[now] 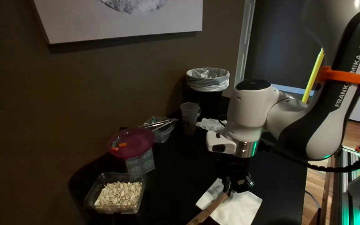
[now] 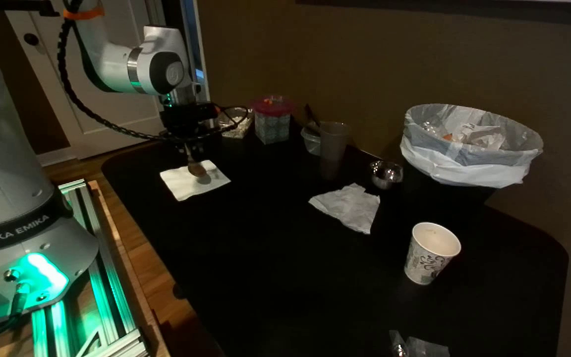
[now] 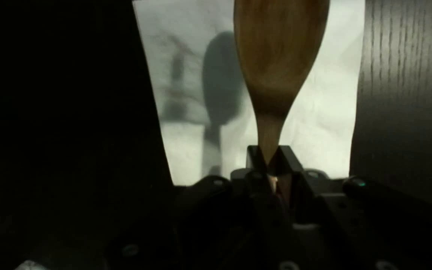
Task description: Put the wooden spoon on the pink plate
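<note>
The wooden spoon (image 1: 209, 210) is held in my gripper (image 1: 227, 189), above the white napkin. In the wrist view the fingers (image 3: 270, 161) are shut on its slim handle near the bowl, and the spoon's bowl (image 3: 279, 48) points to the top of the picture. Its shadow lies apart from it on the napkin. In an exterior view the spoon's bowl (image 2: 197, 169) hangs below the gripper (image 2: 190, 148), over the napkin. The pink plate (image 1: 137, 140) sits on a patterned box, with small orange and grey bits on it. The plate also shows at the back (image 2: 271, 106).
The patterned box (image 1: 141, 162) stands beside a clear tub of pale food (image 1: 119, 195). A clear bowl with utensils (image 1: 162, 134) and a tall cup (image 1: 189, 118) stand near the wall. A metal bowl (image 2: 386, 174), paper cup (image 2: 429, 258) and lined bin (image 2: 469, 158) are farther along.
</note>
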Robot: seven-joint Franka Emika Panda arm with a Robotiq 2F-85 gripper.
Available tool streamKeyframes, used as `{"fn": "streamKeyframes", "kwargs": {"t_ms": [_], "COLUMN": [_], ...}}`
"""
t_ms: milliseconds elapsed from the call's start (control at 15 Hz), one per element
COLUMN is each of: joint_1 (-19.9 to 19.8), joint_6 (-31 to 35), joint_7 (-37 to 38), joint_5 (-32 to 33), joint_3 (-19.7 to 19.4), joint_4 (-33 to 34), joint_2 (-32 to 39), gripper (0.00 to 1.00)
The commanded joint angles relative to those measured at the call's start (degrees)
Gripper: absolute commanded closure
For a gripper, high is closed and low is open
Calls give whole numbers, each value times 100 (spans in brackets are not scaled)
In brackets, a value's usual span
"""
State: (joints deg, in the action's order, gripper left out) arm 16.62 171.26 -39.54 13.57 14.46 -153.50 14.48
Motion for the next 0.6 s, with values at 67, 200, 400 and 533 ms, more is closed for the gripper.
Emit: {"fn": "streamKeyframes", "kwargs": {"t_ms": [67, 200, 400, 533], "joint_1": [-146, -35, -88, -73], "joint_6": [-855, -1243, -1256, -1351], "joint_7": [219, 506, 499, 547], "joint_5": [-877, -941, -744, -745], "joint_3": [673, 646, 627, 607], "joint_4": [486, 778, 844, 856], "joint_2": [-675, -935, -843, -928], "gripper": [96, 96, 86, 86]}}
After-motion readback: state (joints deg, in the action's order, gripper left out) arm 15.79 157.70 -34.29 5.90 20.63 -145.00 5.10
